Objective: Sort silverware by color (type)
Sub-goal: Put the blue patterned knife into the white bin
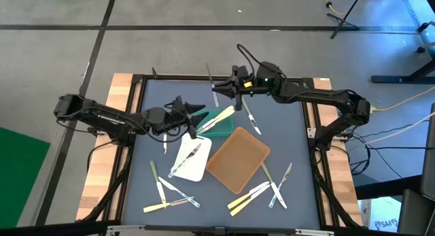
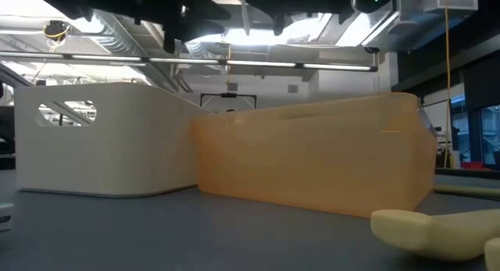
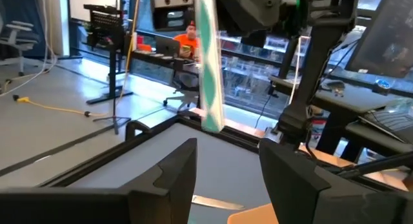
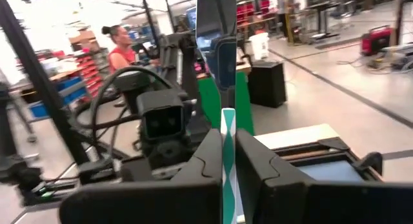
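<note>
My right gripper [image 1: 234, 98] is over the far middle of the table, shut on a green-and-white utensil [image 1: 217, 119]. The utensil slants above the green tray [image 1: 224, 129]. In the left wrist view the same utensil [image 3: 208, 62] hangs ahead of my open left gripper [image 3: 226, 179], apart from its fingers. My left gripper [image 1: 195, 118] is beside the utensil's lower end. Other utensils lie flat on the mat: cream ones [image 1: 250, 196], whitish ones [image 1: 252, 118], and some inside the white tray [image 1: 182, 169]. My right gripper pinches the green-and-white utensil between its two fingers [image 4: 227, 156], near its middle. The fingers slant in from the table's far right. The utensil is lifted clear and tilts down toward my left gripper, both ends in the air.
The brown tray [image 1: 238, 169] sits at mid-table, with the white tray to its left and the green tray behind both. In the low view the white tray [image 2: 101, 138] and brown tray [image 2: 312, 162] fill the middle, and a cream utensil [image 2: 437, 232] lies near. People are in the room beyond.
</note>
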`<state>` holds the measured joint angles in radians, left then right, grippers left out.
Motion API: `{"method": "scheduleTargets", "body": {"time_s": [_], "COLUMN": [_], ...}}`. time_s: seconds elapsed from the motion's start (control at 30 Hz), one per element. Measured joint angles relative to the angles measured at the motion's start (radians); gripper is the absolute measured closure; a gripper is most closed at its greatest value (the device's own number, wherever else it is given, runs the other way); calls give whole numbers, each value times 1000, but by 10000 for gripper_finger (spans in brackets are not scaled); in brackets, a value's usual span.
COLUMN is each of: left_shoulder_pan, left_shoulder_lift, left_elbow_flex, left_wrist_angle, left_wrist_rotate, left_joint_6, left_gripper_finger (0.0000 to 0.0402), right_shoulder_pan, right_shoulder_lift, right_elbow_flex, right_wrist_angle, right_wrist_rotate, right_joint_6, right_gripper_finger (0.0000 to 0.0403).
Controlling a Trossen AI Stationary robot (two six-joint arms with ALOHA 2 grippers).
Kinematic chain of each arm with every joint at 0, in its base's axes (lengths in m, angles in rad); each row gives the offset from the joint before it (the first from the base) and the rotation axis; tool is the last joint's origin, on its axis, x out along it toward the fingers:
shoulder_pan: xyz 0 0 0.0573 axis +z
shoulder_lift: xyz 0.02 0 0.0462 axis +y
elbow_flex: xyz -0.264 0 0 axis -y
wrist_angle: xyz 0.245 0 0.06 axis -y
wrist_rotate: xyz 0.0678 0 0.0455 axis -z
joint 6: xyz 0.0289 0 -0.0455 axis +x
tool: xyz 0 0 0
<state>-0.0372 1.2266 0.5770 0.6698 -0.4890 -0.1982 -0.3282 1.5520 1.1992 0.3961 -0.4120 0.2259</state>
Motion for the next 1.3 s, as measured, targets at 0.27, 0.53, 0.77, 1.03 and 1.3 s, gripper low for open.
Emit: {"method": "scheduleTargets", "body": {"time_s": [0.27, 0.53, 0.77, 1.03, 1.3], "left_shoulder_pan": [20, 20, 22, 22, 45], "left_shoulder_lift": [58, 59, 59, 59, 59], "left_elbow_flex": [0, 0, 0, -1, -1], "left_wrist_angle": [60, 65, 86, 105, 135], "left_wrist_rotate": [4, -73, -119, -99, -68], "left_joint_6": [0, 0, 0, 0, 34], "left_gripper_finger": [239, 239, 239, 239, 239], "right_shoulder_pan": [58, 115, 163, 187, 206], "right_shoulder_lift": [50, 52, 52, 52, 86], "right_elbow_flex": [0, 0, 0, 0, 0], "right_wrist_angle": [78, 78, 86, 125, 189], "right_wrist_rotate": [117, 325, 432, 518, 525], "right_joint_6": [-1, -2, -29, -30, -20], "right_gripper_finger": [393, 393, 393, 393, 393]}}
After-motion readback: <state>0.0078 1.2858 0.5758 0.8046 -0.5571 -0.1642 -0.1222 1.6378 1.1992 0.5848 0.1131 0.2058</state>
